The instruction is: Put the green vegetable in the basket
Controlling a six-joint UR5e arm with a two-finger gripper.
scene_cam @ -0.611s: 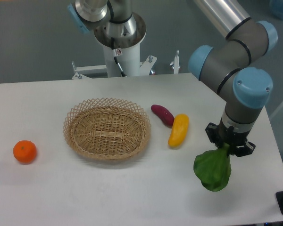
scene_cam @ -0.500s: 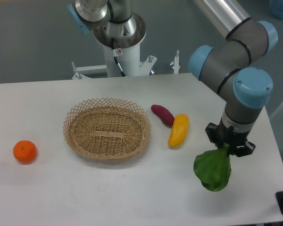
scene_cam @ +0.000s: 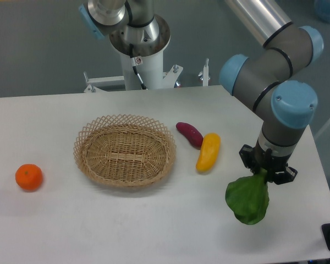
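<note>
The green vegetable [scene_cam: 247, 199], a bok choy with broad dark green leaves, hangs at the right of the table with its stalk end up between my gripper's fingers. My gripper [scene_cam: 265, 171] points down and is shut on the stalk. The leaves hang well clear of the table top. The basket [scene_cam: 124, 150], a light tan oval wicker one with a lacy rim, sits left of centre, well to the left of my gripper, and is empty.
A yellow elongated fruit [scene_cam: 208, 152] and a purple sweet potato [scene_cam: 189, 133] lie between the basket and my gripper. An orange [scene_cam: 28, 177] sits at the far left. The robot base [scene_cam: 138, 38] stands behind the table. The table's right edge runs close to the gripper.
Almost nothing differs; the gripper and the held vegetable have shifted by a pixel or so at most.
</note>
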